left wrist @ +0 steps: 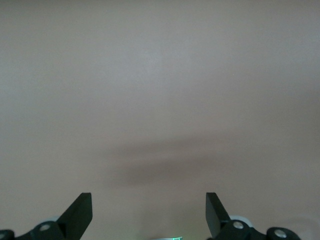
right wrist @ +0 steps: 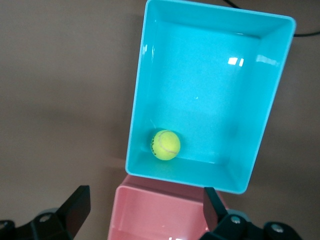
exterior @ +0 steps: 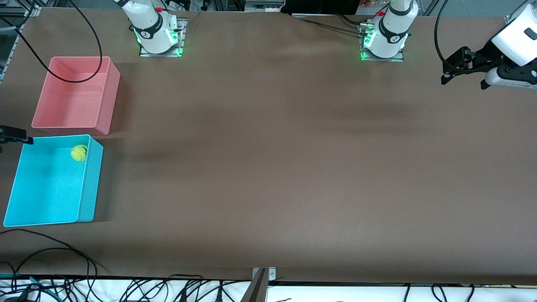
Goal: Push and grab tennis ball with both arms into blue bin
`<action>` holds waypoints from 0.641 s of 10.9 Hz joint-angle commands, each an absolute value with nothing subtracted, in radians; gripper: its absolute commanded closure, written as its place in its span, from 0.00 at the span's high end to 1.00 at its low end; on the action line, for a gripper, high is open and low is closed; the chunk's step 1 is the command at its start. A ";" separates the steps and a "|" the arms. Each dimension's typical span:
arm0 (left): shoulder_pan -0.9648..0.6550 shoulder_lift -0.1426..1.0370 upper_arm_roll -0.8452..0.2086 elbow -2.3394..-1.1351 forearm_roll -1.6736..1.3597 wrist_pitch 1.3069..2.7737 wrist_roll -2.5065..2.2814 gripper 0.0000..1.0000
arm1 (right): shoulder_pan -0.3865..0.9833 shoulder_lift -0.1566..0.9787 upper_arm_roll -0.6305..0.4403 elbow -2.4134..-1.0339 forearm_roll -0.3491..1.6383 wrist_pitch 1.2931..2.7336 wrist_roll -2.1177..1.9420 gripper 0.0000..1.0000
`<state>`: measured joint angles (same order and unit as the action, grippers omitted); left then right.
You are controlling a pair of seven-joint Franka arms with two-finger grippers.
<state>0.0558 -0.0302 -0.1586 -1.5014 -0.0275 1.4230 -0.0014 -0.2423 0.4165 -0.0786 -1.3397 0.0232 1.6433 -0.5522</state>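
Resting in a corner of the bright cyan plastic bin [exterior: 50, 201], the fuzzy yellow-green tennis ball [exterior: 79, 152] looks delivered.
Right gripper [right wrist: 142, 212] hangs spread over the tubs; left gripper [left wrist: 149, 212] waits spread over bare table; only retreat seems needed.

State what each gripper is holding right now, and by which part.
Nothing is held. The left gripper and right gripper are both open and empty; the fuzzy yellow-green tennis ball lies in the cyan rectangular plastic bin.

Two white jointed arms: left arm [exterior: 392, 31] and right arm [exterior: 151, 27], each with black joint bands, a red button, and a green-lit base plate. Black cables trail from both. Black angular fingers [left wrist: 80, 212] carry silver screws.
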 commanded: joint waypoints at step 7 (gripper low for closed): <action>0.055 -0.020 -0.158 -1.471 -0.023 1.405 -0.014 1.00 | -0.123 -0.026 -0.021 -1.721 0.034 1.771 -0.092 1.00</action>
